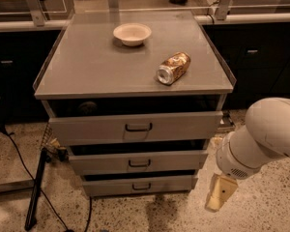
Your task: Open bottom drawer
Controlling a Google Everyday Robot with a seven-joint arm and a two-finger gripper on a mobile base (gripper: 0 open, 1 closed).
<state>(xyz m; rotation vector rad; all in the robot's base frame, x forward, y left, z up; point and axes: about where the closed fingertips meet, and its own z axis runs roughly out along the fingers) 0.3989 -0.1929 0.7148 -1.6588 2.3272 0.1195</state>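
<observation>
Nearest, at the lower right, the rounded, smooth white arm (266, 134) ends in the gripper (221, 193), a flat beige piece hanging over the speckled stone floor (150, 216); it is fully open. It hangs to the right of the bottom drawer (106, 186), apart from it and clear of the handle. That drawer is the lowest and narrowest of three grey metal fronts, flat, with a small dark loop handle at its centre and a dark gap above it. Above it sit the middle drawer (96, 163) and the wider top drawer (87, 128). On the matt grey cabinet top (96, 66) a dented gold can (173, 68) lies on its side, and farther back stands a shallow round cream bowl (132, 34).
</observation>
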